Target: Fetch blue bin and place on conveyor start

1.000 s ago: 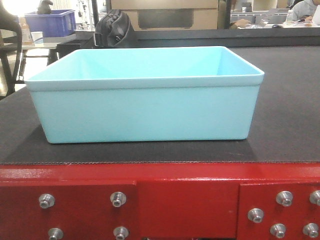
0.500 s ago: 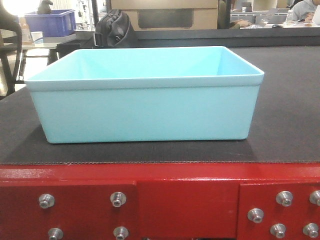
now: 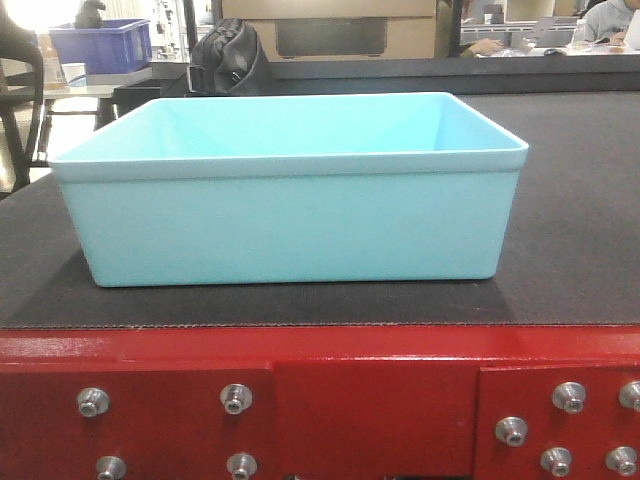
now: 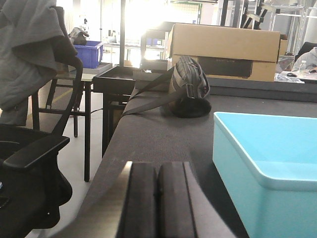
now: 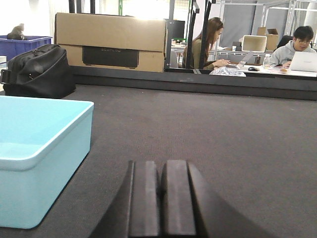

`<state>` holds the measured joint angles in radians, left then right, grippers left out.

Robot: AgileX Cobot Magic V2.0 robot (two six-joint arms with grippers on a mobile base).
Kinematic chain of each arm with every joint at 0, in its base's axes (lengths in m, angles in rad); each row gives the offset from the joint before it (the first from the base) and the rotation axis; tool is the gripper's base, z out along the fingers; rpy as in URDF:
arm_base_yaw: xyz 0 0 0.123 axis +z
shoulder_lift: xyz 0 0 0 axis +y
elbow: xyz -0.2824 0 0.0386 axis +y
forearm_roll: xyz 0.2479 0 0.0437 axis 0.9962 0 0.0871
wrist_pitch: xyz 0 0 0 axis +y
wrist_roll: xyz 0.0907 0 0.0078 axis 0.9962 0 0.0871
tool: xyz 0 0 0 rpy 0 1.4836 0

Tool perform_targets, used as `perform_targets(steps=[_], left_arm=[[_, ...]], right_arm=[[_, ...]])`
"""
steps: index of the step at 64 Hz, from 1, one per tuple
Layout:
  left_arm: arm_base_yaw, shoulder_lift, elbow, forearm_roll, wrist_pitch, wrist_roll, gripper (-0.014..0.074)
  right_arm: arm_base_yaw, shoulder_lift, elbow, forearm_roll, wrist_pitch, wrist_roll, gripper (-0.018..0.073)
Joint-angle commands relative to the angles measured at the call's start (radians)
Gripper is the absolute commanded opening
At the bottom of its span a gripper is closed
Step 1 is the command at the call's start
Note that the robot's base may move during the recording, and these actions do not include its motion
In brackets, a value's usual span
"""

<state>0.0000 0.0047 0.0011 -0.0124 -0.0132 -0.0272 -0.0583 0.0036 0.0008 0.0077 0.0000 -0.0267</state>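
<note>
Both my left gripper [image 4: 157, 198] and right gripper [image 5: 161, 198] have jaws pressed together, empty, flanking the blue bin [image 3: 290, 200] resting near the conveyor start's [image 3: 570, 240] red front edge, so placement looks done and I judge withdrawing comes next.

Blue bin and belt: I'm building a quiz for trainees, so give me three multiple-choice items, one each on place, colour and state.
1. Where does the blue bin rest?
A. on the dark belt
B. on the floor
C. on a chair

2. What colour is the frame below the belt?
A. yellow
B. red
C. green

3. How are both hands?
A. gripping the bin
B. wide open
C. shut, holding nothing

Answers: 1 A, its base sits on the belt. 2 B, red panels with silver bolts. 3 C, the left hand and right hand each show fingers pressed together beside the bin.
</note>
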Motion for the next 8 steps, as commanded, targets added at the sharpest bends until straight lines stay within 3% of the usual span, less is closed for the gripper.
perform_targets(steps=[1,8], left_arm=[[-0.004,-0.005,-0.001,-0.006,-0.023,0.002,-0.0111],[-0.004,-0.005,-0.001,-0.006,-0.023,0.002,-0.0111]], right_arm=[[0.000,-0.004,-0.001,-0.008,-0.016,-0.003,-0.0163],[0.000,-0.004,-0.001,-0.008,-0.016,-0.003,-0.0163]])
